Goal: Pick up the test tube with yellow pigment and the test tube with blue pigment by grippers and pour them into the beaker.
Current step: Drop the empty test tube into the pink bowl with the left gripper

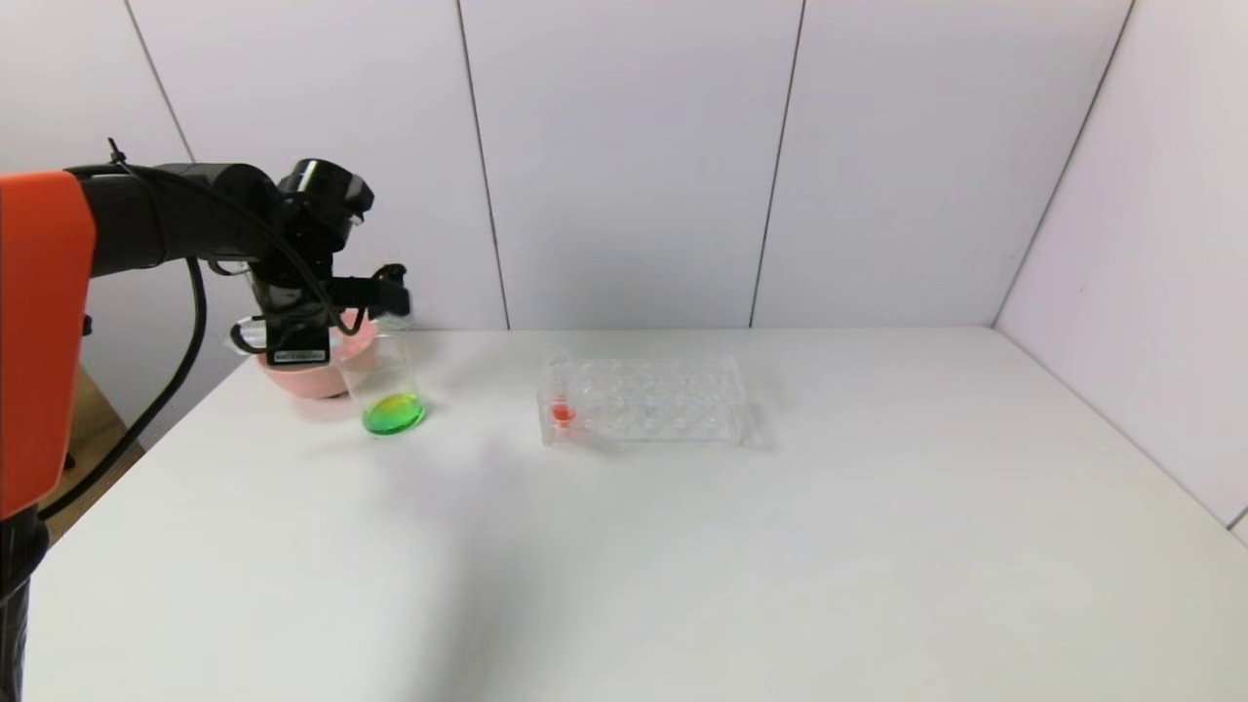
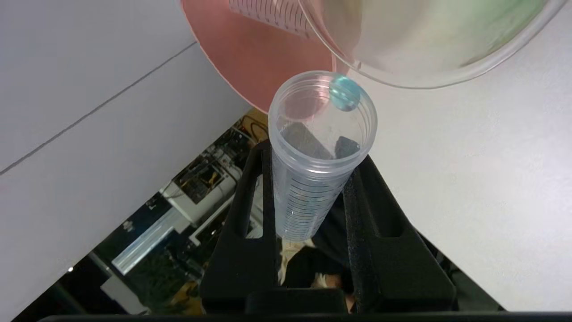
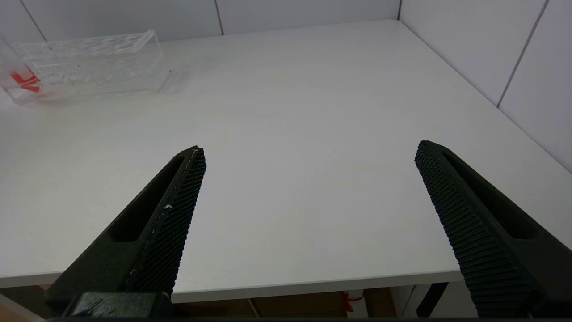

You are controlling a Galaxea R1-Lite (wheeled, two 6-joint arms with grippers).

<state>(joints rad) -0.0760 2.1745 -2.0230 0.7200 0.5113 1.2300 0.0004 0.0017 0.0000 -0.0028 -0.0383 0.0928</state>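
My left gripper (image 1: pixel 388 292) (image 2: pixel 313 156) is shut on the test tube with blue pigment (image 2: pixel 313 192), a clear graduated tube. It is held tipped over, its open mouth beside the beaker's rim, with a blue drop (image 2: pixel 344 93) hanging at the lip. The beaker (image 1: pixel 385 375) (image 2: pixel 424 49) stands at the table's far left and holds green liquid (image 1: pixel 394 413). The test tube with yellow pigment is in the pink bowl. My right gripper (image 3: pixel 310 156) is open and empty above the table's near right edge; it does not show in the head view.
A pink bowl (image 1: pixel 302 375) (image 2: pixel 259 49) stands right behind the beaker. A clear tube rack (image 1: pixel 648 400) (image 3: pixel 89 62) sits mid-table with a red-orange tube (image 1: pixel 562 411) at its left end. The white table (image 1: pixel 682 546) meets walls at the back and right.
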